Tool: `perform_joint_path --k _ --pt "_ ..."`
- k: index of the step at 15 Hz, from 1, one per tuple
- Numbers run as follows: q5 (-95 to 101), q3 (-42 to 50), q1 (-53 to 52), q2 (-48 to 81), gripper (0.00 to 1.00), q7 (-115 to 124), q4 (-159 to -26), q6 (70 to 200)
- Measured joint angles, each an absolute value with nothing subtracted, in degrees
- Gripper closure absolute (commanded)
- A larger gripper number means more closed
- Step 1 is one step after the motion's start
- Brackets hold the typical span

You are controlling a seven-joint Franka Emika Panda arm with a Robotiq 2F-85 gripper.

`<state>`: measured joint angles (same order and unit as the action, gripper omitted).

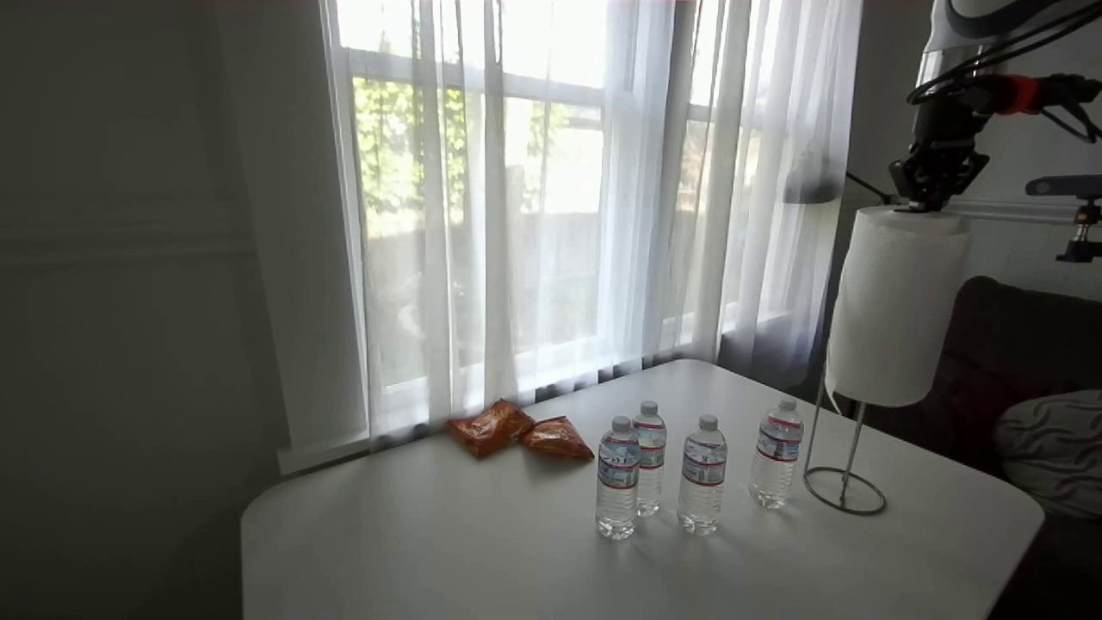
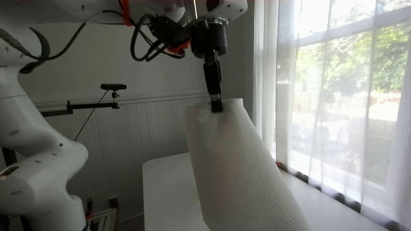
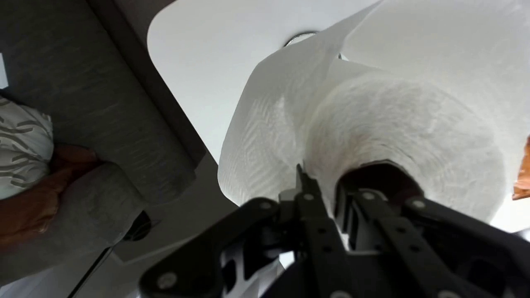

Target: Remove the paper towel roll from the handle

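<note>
Roll [image 1: 900, 306], 1: directly under pincer [image 2: 217, 105], clamped on its top rim, 1 finger in, 1 out; long axis approx. vert.; rod [image 1: 854, 448] beneath, top hidden; next prob. straight lift along rod

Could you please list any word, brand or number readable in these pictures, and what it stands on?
No text can be read.
Labels on the four water bottles: too small and blurred to read.
Two orange snack bags: any print is too blurred to read.
Paper towel roll: no lettering visible.
</note>
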<state>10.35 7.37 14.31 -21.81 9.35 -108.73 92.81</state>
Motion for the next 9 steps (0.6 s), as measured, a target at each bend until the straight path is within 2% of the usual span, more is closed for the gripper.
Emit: perform_joint_path --k 9 --pt "10.27 6.86 11.66 -24.62 0.97 9.02 -101.32 87.11"
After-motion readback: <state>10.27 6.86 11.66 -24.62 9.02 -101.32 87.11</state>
